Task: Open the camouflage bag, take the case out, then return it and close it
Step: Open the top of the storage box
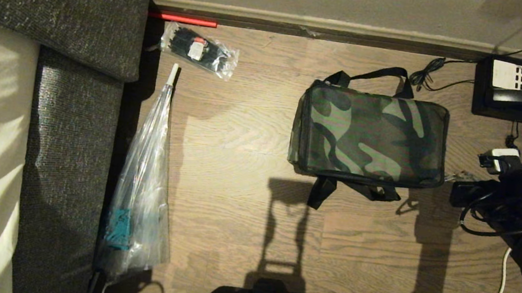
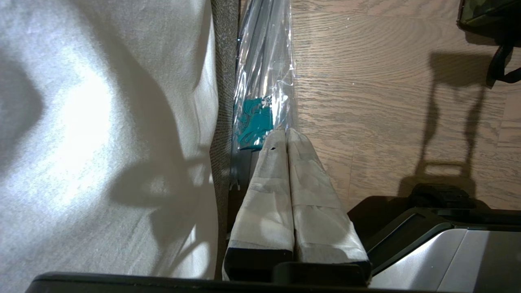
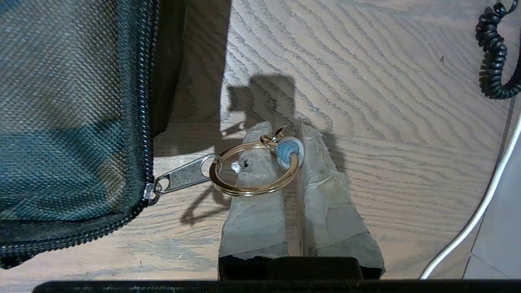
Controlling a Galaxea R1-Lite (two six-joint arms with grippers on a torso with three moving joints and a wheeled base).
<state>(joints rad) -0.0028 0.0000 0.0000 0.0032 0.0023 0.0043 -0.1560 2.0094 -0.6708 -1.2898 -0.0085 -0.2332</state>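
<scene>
- Camouflage bag (image 1: pixel 369 135) on floor (image 1: pixel 242 139), center-right, near wall.
- Telephone (image 1: pixel 515 92) behind-right of bag.
- Right tool (image 3: pixel 290 140) at bag's right end, zip pull (image 3: pixel 185 177) ring between its fingers.
- Umbrella (image 1: pixel 141 191) lies left, alongside sofa (image 1: pixel 70 141).
- Left tool (image 2: pixel 286 134) by umbrella.

A black desk telephone (image 1: pixel 518 92) sits beyond the right gripper (image 3: pixel 290 152); its coiled cord (image 3: pixel 494 57) and a white cable (image 3: pixel 480 207) lie beside that gripper. A clear plastic umbrella (image 2: pixel 264 77) lies just ahead of the left gripper (image 2: pixel 287 134).

Bare floor (image 1: pixel 243 129) left of the camouflage bag (image 1: pixel 368 135); telephone (image 1: pixel 518 92) crowds its right.
</scene>
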